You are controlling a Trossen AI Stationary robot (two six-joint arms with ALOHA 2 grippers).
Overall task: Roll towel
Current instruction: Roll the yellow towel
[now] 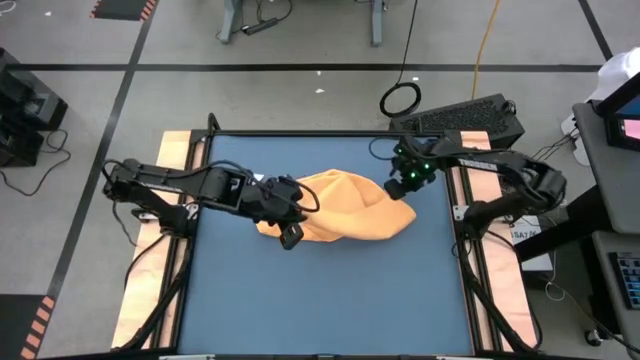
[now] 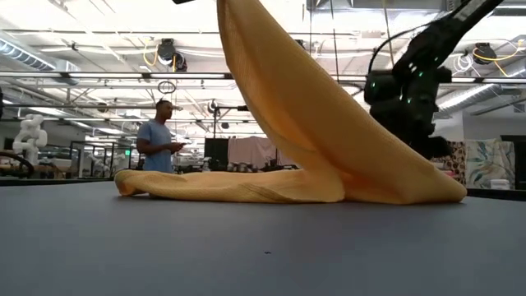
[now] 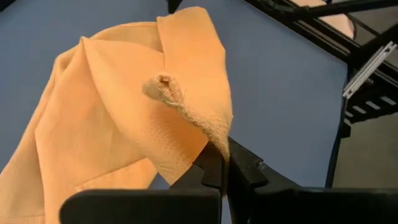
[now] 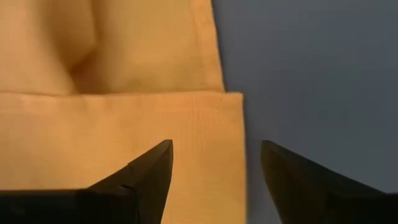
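Note:
The orange-yellow towel (image 1: pixel 345 205) lies bunched in the middle of the blue table (image 1: pixel 330 300). One part of it is drawn up high (image 2: pixel 255 57). The rest lies on the table (image 2: pixel 214 185). My left gripper (image 1: pixel 290 237) is at the towel's near left side and is shut on the towel (image 3: pixel 124 106). My right gripper (image 1: pixel 402 185) is open over the towel's far right corner (image 4: pixel 233 99). One of its fingers stands over the cloth and the other over the bare table (image 4: pixel 323 74). I cannot tell whether it touches the cloth. My left gripper (image 3: pixel 224 149) pinches a hemmed edge of the towel (image 3: pixel 208 130) between its two shut fingers. The cloth is crumpled at the hold. The lifted part (image 2: pixel 329 123) slopes down from the gripper, and the towel's lower part stays on the table (image 2: pixel 394 189).
Dark rails (image 1: pixel 190 250) run along the table's left and right sides over wooden boards. There is bare blue table on the near side of the towel (image 1: pixel 330 300). A person (image 2: pixel 156 136) stands far off in the room behind the table.

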